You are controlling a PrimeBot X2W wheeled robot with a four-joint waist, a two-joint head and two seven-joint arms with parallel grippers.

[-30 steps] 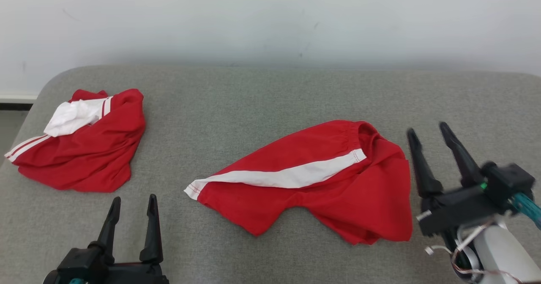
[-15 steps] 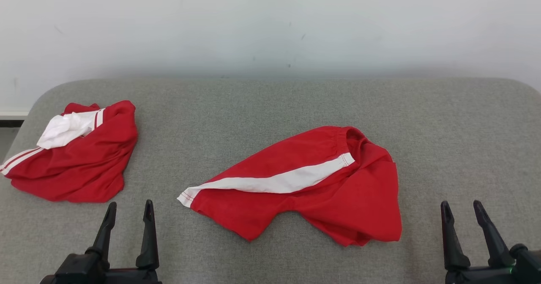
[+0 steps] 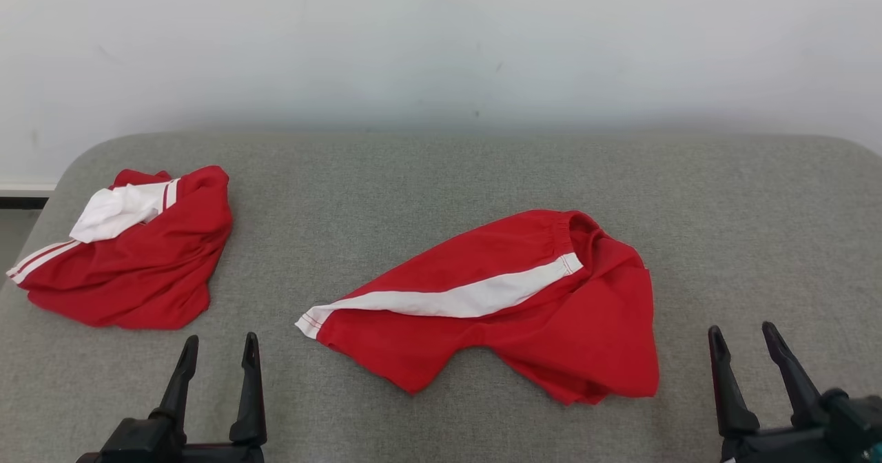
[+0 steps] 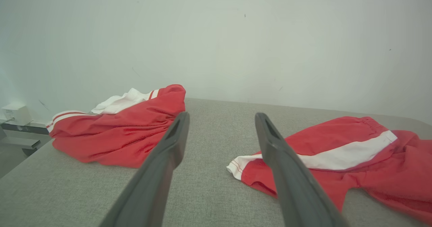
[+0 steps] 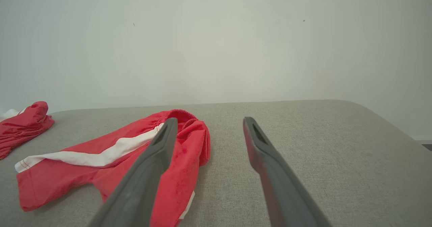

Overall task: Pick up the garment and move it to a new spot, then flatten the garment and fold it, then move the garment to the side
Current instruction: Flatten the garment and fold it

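Garment (image 3: 524,304) lies rumpled on the cushion (image 3: 413,173), untouched. My left claw (image 3: 221,339) and right claw (image 3: 741,327) hang near it, both spread wide and empty. Flattening looks next: 2 claws must pinch opposite edges and pull outward.

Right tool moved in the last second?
Yes. The right tool has pulled back toward the robot: it was beside the waistband of the red white-striped cloth shorts, now level with their near hem.
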